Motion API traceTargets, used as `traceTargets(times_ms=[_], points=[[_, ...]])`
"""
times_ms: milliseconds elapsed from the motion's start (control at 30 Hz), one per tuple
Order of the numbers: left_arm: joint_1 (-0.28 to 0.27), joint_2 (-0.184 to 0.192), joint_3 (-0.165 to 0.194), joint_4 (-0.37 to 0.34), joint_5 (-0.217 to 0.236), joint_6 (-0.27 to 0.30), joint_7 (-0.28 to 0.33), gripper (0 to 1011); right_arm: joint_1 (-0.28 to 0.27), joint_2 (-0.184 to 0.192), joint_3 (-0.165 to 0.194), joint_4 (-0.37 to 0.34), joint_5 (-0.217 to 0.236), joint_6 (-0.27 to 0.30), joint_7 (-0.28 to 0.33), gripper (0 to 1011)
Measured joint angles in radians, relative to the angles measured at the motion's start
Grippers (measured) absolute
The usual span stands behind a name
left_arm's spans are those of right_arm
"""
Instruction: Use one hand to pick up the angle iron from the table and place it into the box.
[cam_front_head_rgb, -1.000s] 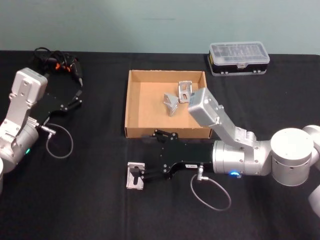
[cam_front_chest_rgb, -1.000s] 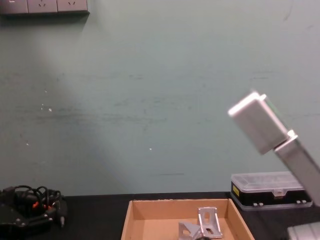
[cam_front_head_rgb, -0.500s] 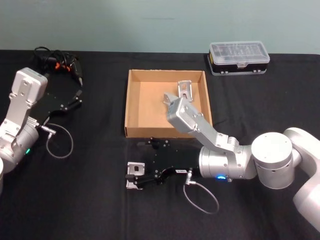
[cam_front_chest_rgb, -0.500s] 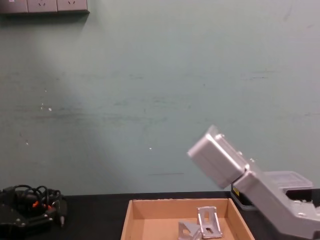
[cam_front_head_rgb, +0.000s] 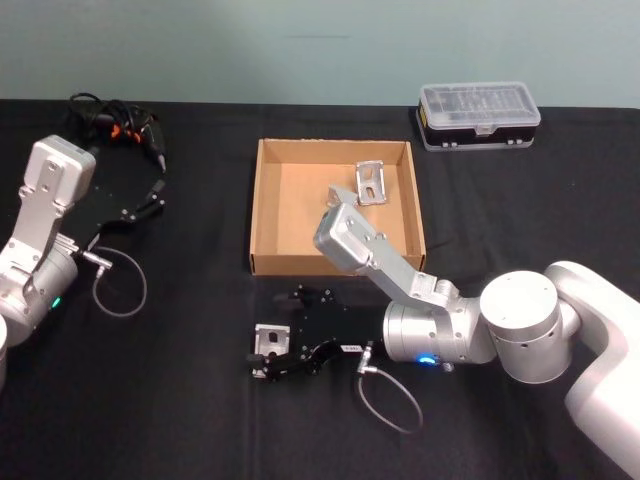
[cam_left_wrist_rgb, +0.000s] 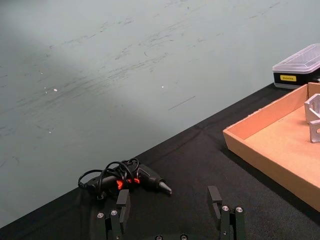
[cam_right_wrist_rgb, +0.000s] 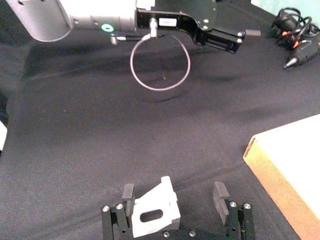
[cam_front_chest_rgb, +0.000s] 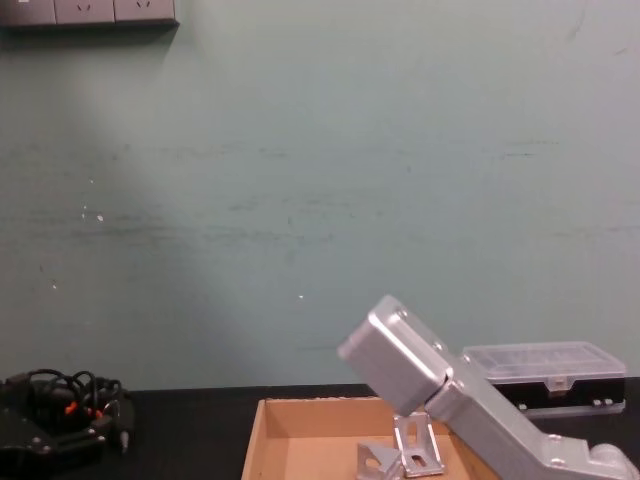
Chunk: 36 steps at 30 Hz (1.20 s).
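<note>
One angle iron (cam_right_wrist_rgb: 152, 210) lies on the table (cam_front_head_rgb: 150, 400) between the right gripper's (cam_right_wrist_rgb: 173, 190) wide-spread fingers, unclamped. In the wrist view we see it close against one finger; from the head view we cannot make out that gap. At twelve o'clock beyond, the box (cam_front_head_rgb: 268, 215) holds two brackets (cam_front_head_rgb: 368, 182), one partly hidden by the right arm (cam_front_head_rgb: 370, 250). At nine o'clock the left gripper (cam_front_head_rgb: 155, 192) rests, fingers spread, empty.

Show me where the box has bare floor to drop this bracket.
Bare: the box's left half, from its left wall to the two brackets at back right. Crowded: that back-right corner, and the right arm's elbow hangs over the front right. Right gripper straddles the table bracket, open; left gripper parked far left.
</note>
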Motion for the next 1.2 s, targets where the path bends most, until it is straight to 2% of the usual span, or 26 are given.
traceTargets(times_ms=[400,733,900,1200], points=[[0.0,0.0,0.0,0.0,0.0,0.0,0.0,1011,0.014,-0.023,-0.01,0.039,-0.012,0.008,-0.01,1000],[0.0,0.0,0.0,0.0,0.0,0.0,0.0,1011,0.014,-0.022,-0.01,0.038,-0.012,0.008,-0.011,995],[0.0,0.0,0.0,0.0,0.0,0.0,0.0,1011,0.013,-0.022,-0.01,0.037,-0.012,0.007,-0.01,895],[0.0,0.0,0.0,0.0,0.0,0.0,0.0,1011,0.013,-0.021,-0.009,0.036,-0.012,0.007,-0.01,625]])
